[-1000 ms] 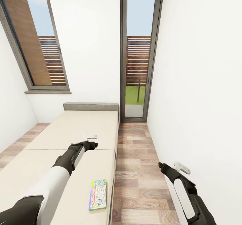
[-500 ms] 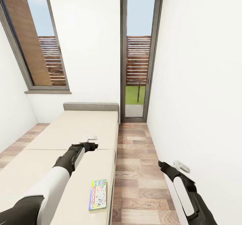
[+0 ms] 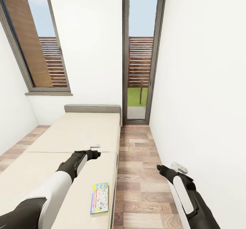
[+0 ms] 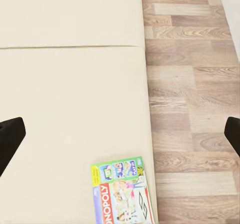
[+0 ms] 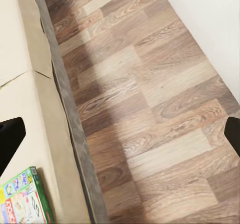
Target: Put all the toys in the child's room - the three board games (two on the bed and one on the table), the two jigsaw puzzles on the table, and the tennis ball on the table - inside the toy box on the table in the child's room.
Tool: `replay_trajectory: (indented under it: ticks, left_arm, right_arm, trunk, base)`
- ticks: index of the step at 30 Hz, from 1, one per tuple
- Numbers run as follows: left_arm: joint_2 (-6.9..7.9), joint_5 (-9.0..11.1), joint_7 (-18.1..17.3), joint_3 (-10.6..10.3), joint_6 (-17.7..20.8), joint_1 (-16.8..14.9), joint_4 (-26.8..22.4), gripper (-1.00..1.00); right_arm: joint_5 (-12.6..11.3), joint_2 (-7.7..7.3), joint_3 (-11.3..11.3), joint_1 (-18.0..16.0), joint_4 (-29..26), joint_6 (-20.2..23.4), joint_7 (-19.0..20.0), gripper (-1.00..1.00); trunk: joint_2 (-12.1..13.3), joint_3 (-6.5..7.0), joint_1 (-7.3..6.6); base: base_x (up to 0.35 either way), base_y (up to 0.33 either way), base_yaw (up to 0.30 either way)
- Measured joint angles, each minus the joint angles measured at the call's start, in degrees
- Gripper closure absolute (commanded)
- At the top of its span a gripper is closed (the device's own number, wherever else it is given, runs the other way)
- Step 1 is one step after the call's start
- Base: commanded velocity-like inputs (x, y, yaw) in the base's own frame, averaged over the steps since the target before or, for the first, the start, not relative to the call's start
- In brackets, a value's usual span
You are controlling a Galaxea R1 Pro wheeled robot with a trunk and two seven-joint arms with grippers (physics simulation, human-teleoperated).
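Home bedroom, likely a child's; bed point(image 3: 85, 133), board game point(image 3: 99, 197) (Monopoly), wood floor point(image 3: 140, 174)

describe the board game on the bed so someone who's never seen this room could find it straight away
Start at the low beige bed with the grey headboard under the slanted window. Follow its floor-side edge toward the near end, where a thin flat board game lies face up, almost touching that edge. Its green border, busy cartoon lid and MONOPOLY lettering make it the one colourful thing on the plain mattress.

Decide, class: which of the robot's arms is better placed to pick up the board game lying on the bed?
Left, probably. The left gripper hangs above the bed, where the board game lies near the edge. The right gripper is over the floor, beside the wall.
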Motion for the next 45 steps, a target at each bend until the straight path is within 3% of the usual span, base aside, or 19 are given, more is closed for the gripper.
replay_trajectory:
  ticks: [4, 9, 34, 45]
  left_arm:
    - [-0.29, 0.0, 0.0, 0.0, -0.1, 0.0, 0.1, -1.0]
    - [-0.71, 0.0, 0.0, 0.0, -0.1, 0.0, 0.1, -1.0]
    - [-1.06, 0.1, 0.0, -0.1, -0.2, 0.0, 0.1, -1.0]
    - [-1.92, 0.0, -0.1, -0.2, -1.5, 0.0, 0.0, -1.0]
  right_arm:
    - [0.1, -0.22, 4.1, 0.0, -0.2, 0.0, -0.2, -1.0]
    - [0.2, -0.25, 6.1, 0.0, -0.3, -0.1, -0.3, -1.0]
    - [0.2, -0.63, 6.4, -0.2, 0.3, 0.0, -0.1, -1.0]
    - [0.1, -0.64, 6.2, -0.2, 0.3, 0.0, -0.1, -1.0]
  trunk:
    - [0.0, 0.0, 0.0]
    - [0.0, -0.01, 0.0]
    - [0.0, -2.08, 0.0]
    - [0.0, -3.12, 0.0]
  base:
    - [0.0, 0.0, 0.0]
    - [0.0, 0.0, 0.0]
    - [0.0, 0.0, 0.0]
    - [0.0, 0.0, 0.0]
